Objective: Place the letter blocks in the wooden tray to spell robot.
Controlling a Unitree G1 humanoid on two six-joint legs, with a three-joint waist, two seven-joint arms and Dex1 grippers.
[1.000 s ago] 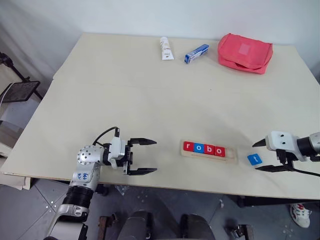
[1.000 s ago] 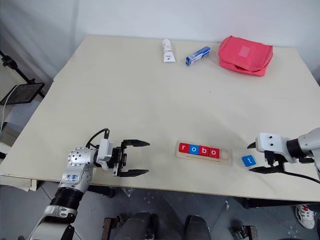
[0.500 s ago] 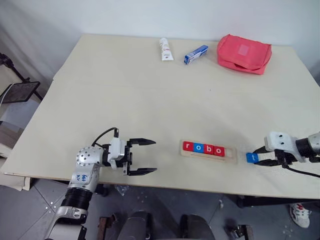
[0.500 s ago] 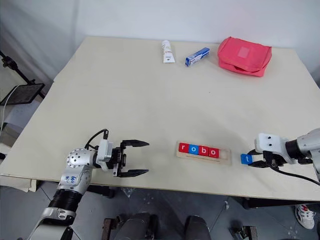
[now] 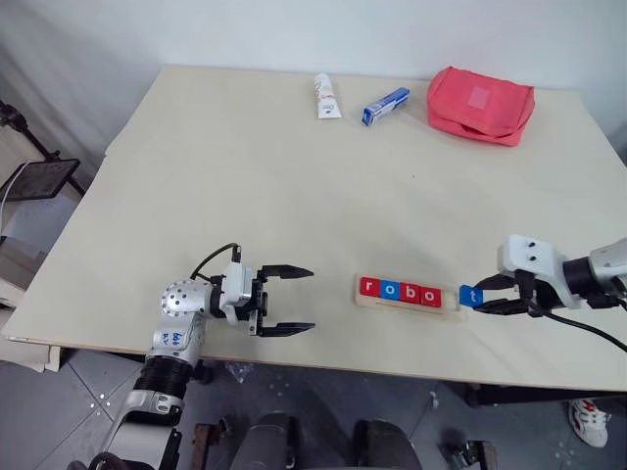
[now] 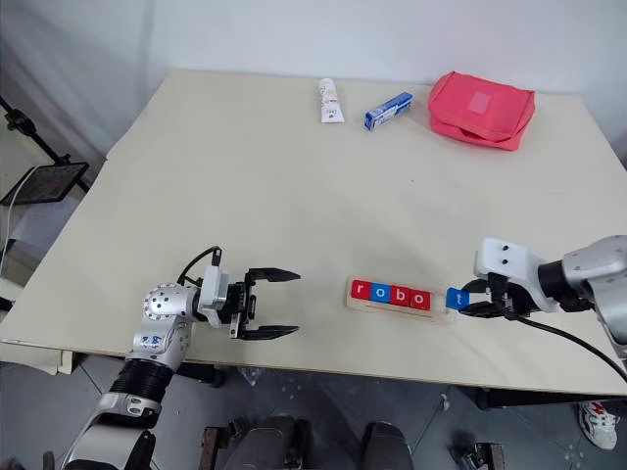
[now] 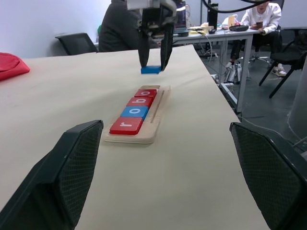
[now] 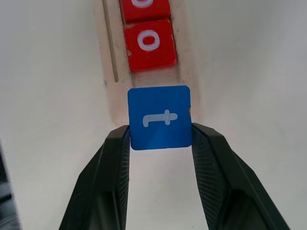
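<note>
- right gripper (image 8: pixel 159 143): fingers (image 8: pixel 111 158) narrowed onto the blue "t" block (image 8: pixel 159 117), pinching its two side edges; block held off the desk, just past the tray's open right end
- left gripper (image 5: pixel 291 300): fingers spread wide, holding nothing, pointing toward the tray from the left, apart from it
- wooden tray (image 5: pixel 450 307): near the front desk edge, between the two grippers
- letter blocks: five total; four seated in the tray (image 5: pixel 400 292) reading r-o-b-o (red, blue, red, red), touching in a row; fifth is the held blue one
- one free slot at the tray's right end
- far edge of the desk (image 5: pixel 245 196): one white tube (image 5: pixel 324 95), one blue-and-white box (image 5: pixel 385 105), one red pouch (image 5: pixel 480 103), well apart from the tray
- wide bare desk mid-surface
</note>
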